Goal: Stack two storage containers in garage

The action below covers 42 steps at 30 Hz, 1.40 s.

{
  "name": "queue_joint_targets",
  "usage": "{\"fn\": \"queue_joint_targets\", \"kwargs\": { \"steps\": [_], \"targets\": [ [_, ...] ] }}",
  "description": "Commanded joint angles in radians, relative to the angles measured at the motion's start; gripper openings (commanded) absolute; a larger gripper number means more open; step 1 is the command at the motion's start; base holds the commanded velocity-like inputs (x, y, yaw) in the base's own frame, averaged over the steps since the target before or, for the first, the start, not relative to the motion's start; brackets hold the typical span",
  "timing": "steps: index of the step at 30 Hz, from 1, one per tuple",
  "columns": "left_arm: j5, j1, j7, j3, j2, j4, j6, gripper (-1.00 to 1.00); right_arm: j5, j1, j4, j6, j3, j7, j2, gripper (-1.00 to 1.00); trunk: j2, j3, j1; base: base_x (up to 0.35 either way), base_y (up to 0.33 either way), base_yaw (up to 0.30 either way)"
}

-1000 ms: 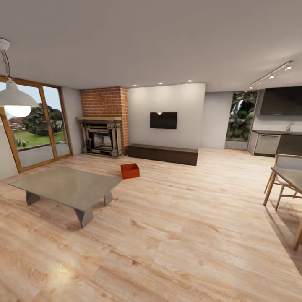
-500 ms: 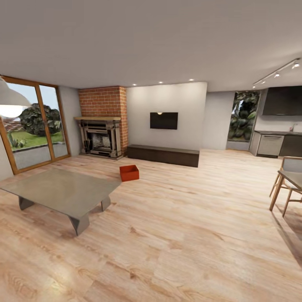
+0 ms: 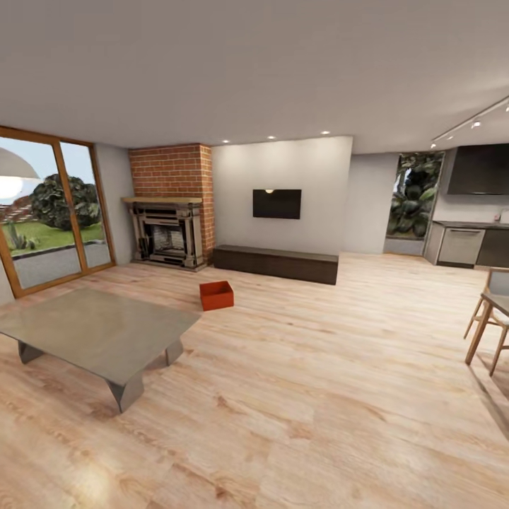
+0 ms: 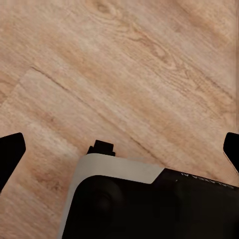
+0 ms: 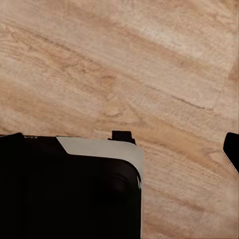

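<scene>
Living room, light plank floor (image 3: 318,396) | both tools are hanging spread wide, gripping nothing: left tool (image 4: 119,149), right tool (image 5: 122,144) | one storage container (image 3: 216,295) is sitting near the fireplace (image 3: 166,237) | approach step; next calls for closing in.

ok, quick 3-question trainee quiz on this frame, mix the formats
1. True or false: the orange-red storage container sits on the glass table.
2. Multiple choice: what stands directly left of the long low dark cabinet in the head view? A) the brick fireplace B) a red car C) a wooden door
3. Fill in: both wrist views look down on light ____ flooring.

Key:
1. False. It rests on the plank floor, beyond the table's far corner, between it and the cabinet.
2. A
3. wood-plank
</scene>
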Motion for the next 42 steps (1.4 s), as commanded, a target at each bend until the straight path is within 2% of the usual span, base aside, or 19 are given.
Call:
{"fn": "queue_joint_targets", "kwargs": {
  "steps": [1,42],
  "targets": [
    [0.008,-0.001,0.001,-0.009,0.0,0.0,-0.003,1.0,-0.008,-0.001,0.003,-0.006,0.008,0.001,0.0,1.0,-0.001,-0.001,0.001,0.322,0.0,0.0],
    [0.008,-0.001,0.001,-0.009,0.002,0.0,-0.003,1.0,-0.008,-0.001,0.003,-0.007,0.008,0.001,0.0,1.0,-0.001,-0.001,0.001,0.322,0.0,-0.016]
  ]
}}
